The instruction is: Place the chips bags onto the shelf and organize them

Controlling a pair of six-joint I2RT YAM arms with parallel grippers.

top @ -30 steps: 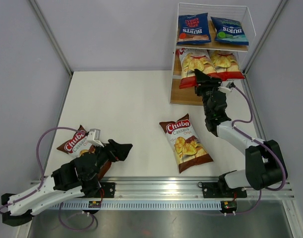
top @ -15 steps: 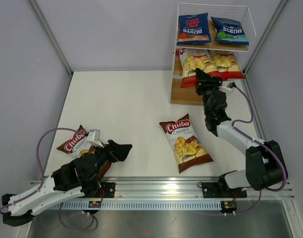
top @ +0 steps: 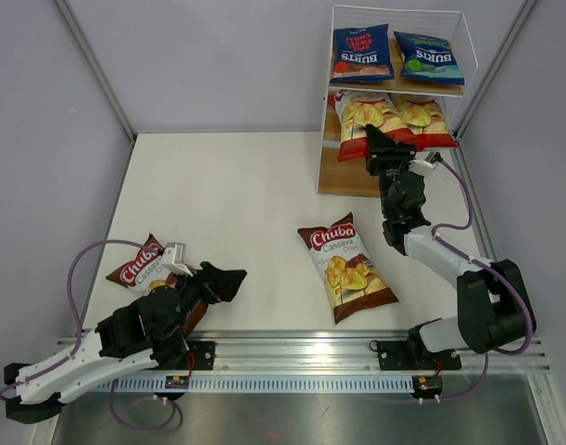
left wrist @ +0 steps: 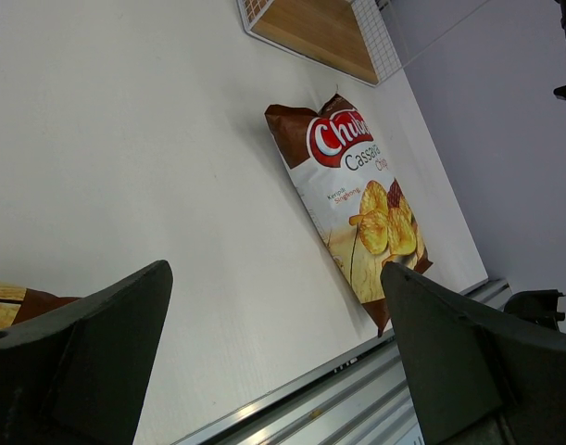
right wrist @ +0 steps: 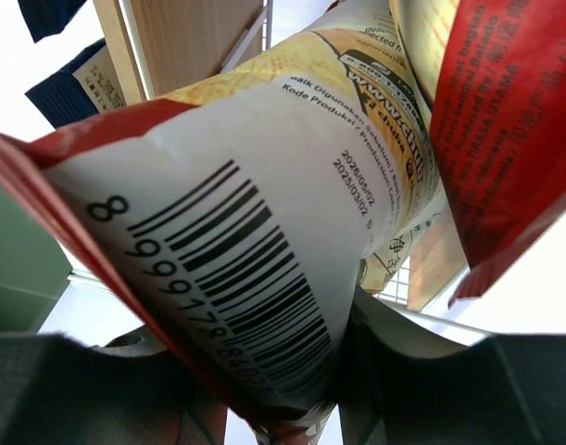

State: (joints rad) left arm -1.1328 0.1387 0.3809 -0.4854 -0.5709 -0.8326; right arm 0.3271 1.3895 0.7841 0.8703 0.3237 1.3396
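The white wire shelf stands at the far right. Two blue Burts bags lie on its top tier. Two red-and-white bags lie on the middle tier. My right gripper is shut on the lower edge of the left red-and-white bag; its barcode side fills the right wrist view. The other red-and-white bag lies beside it. One brown Chuba bag lies flat mid-table, also in the left wrist view. My left gripper is open and empty, beside the second brown bag.
The shelf's bottom wooden tier shows bare wood. Grey walls close the table on three sides. A metal rail runs along the near edge, with both arm bases on it.
My right gripper has pushed the left red-and-white bag a little farther up onto the middle tier. The left arm has not moved.
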